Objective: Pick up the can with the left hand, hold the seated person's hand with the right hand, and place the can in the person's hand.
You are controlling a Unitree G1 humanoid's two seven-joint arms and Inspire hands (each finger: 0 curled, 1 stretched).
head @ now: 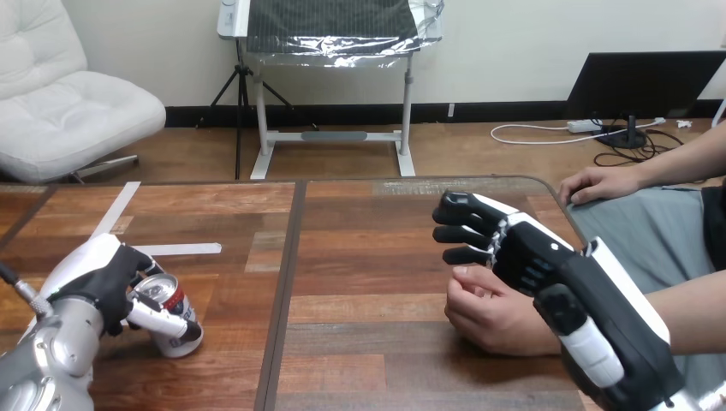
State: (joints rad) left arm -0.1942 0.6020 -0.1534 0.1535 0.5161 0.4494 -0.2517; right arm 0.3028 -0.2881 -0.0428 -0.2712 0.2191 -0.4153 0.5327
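The silver metal can with a red and white band [174,318] sits inside the left hand [101,278], whose fingers [157,318] are clenched round its body. The can's long axis is tilted: top toward the palm, base on the brown wooden desk [368,257]. The person's hand [488,317] lies well to the right of these fingers, under the right hand [535,257], whose fingers are extended and not closed round it.

Bright, even indoor light falls from above onto the wooden table [368,248], giving its planks a mild sheen without harsh glare. The can [175,301] glints on its top. A faint, soft-edged shadow lies under the person's hand [488,312].
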